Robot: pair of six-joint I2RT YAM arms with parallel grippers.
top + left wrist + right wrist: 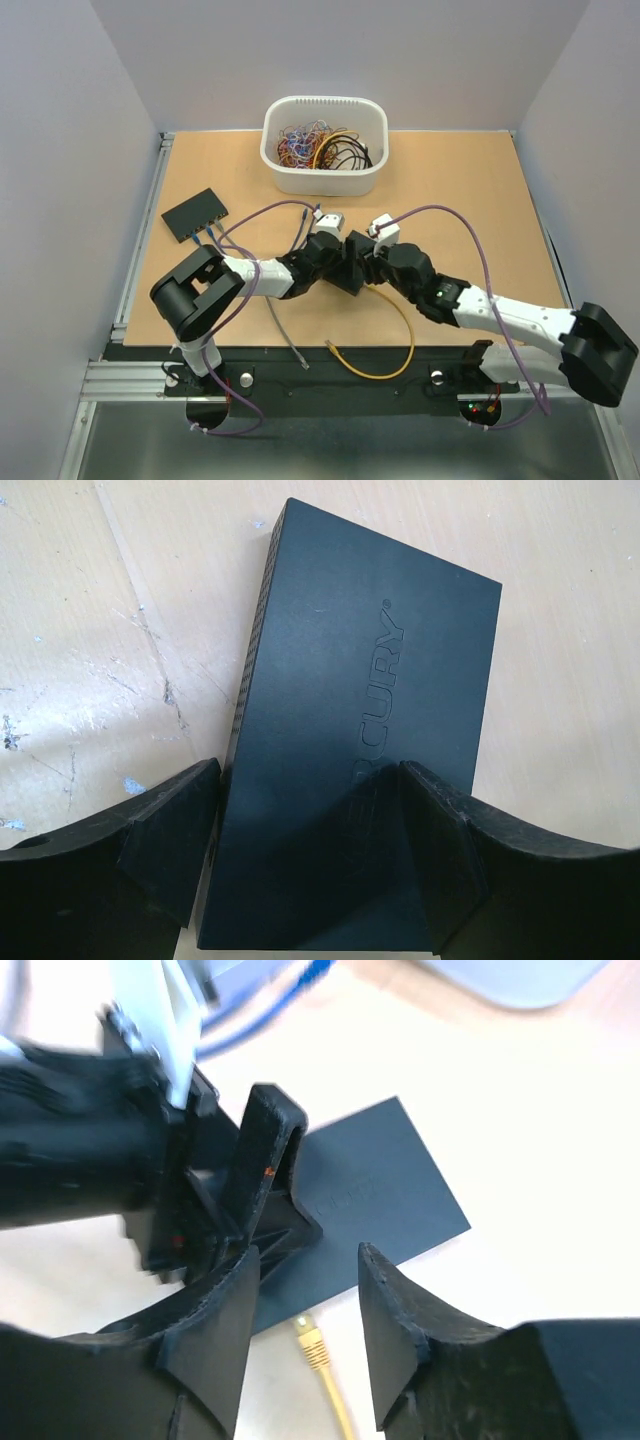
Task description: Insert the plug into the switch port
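Observation:
A flat black switch box (360,680) marked MERCURY lies mid-table. My left gripper (310,860) straddles its near end, one finger at its left long side, the other over its top. The same box shows in the right wrist view (390,1180); none of its ports can be seen. The plug (312,1338), tipping the yellow cable (405,335), is in the port at the box's near edge. My right gripper (310,1260) hangs open above the plug, a finger on each side, not touching it. In the top view both grippers (350,265) meet at the centre.
A second black switch box (195,215) with blue cables plugged in sits at the far left. A white bin (300,175) full of tangled cables stands at the back. A grey cable (285,335) lies near the front edge, next to the yellow cable's other end (332,346).

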